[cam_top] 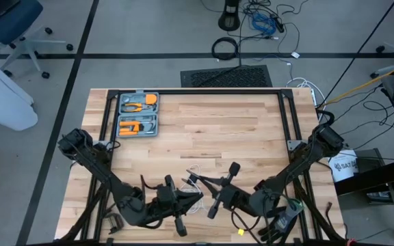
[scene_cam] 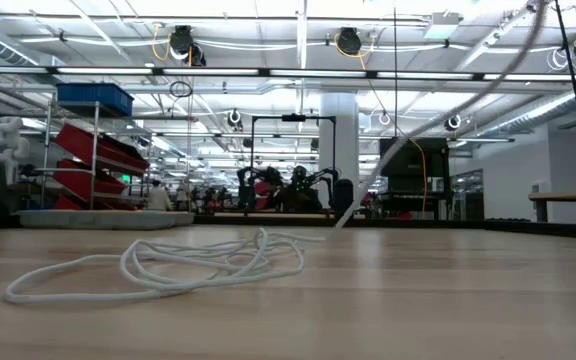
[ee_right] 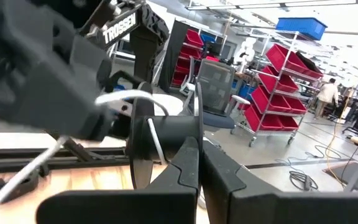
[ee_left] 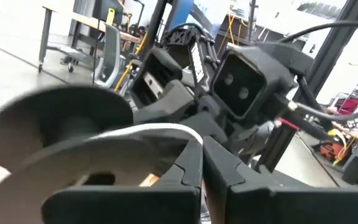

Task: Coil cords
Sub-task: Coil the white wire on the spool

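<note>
The thin white cord [scene_cam: 168, 265] lies in loose loops on the wooden table [cam_top: 204, 130], and one strand rises out of the low view's top. The round reel [ee_right: 143, 144] is held up near the table's near edge. My right gripper [ee_right: 201, 163] is shut on it. My left gripper [ee_left: 202, 163] faces it from the left, shut on the cord [ee_left: 160, 130] close beside the reel [ee_left: 61, 134]. In the high view the two grippers [cam_top: 189, 197] [cam_top: 212, 202] meet over the table's front middle. My left gripper pinches one strand of the white cord [ee_left: 188, 134] between its two fingertips, coming level from the table's left. The strand runs from there to the reel's hub. My right gripper holds the reel at its hub side [ee_right: 179, 132], fingers level from the table's right. The reel is lifted clear, discs on edge, with a turn of cord [ee_right: 155, 142] over the hub.
A grey tool case [cam_top: 137, 114] with orange tools lies open at the table's far left. A black frame [cam_top: 197, 92] runs along the table's far edge and sides. Cables and a black mat [cam_top: 228, 75] lie on the floor beyond.
</note>
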Tool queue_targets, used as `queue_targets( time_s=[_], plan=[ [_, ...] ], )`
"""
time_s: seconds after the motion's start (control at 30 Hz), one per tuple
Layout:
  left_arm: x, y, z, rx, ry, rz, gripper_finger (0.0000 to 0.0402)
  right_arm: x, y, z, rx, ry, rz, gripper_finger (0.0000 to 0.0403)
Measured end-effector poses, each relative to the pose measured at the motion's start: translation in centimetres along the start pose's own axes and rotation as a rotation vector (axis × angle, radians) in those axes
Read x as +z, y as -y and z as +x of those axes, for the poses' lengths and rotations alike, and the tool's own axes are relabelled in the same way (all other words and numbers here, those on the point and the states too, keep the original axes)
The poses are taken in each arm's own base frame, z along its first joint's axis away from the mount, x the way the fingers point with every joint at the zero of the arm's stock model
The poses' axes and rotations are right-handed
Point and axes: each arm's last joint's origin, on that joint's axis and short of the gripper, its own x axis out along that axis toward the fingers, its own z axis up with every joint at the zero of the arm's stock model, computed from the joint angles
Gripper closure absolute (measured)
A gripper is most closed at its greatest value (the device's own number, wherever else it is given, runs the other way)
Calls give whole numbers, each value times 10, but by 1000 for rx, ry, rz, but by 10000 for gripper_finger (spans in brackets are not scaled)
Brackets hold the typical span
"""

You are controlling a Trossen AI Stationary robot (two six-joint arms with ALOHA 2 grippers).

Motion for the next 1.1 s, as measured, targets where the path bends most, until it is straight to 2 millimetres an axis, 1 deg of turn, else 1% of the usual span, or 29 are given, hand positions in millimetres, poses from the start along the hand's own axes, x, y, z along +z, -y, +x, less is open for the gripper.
queue_targets(
  time_s=[0.23, 0.57, 0.67, 0.9, 1.1],
  plan=[
    [-9, -3, 0, 18, -59, 10, 400, 3, 0, -1, -2, 18, 34, 403],
    [-15, -6, 1, 29, -93, 45, 399, 7, -2, -9, 14, 32, 53, 403],
    [-16, -6, 1, 20, -107, 60, 387, 8, -3, -12, 21, 37, 55, 403],
    [-20, -4, -1, -68, -165, 84, 344, 14, -5, -22, 38, 67, 63, 403],
    [-28, 2, -11, -207, -265, 126, 330, 20, -9, -36, 64, 96, 51, 403]
  ],
)
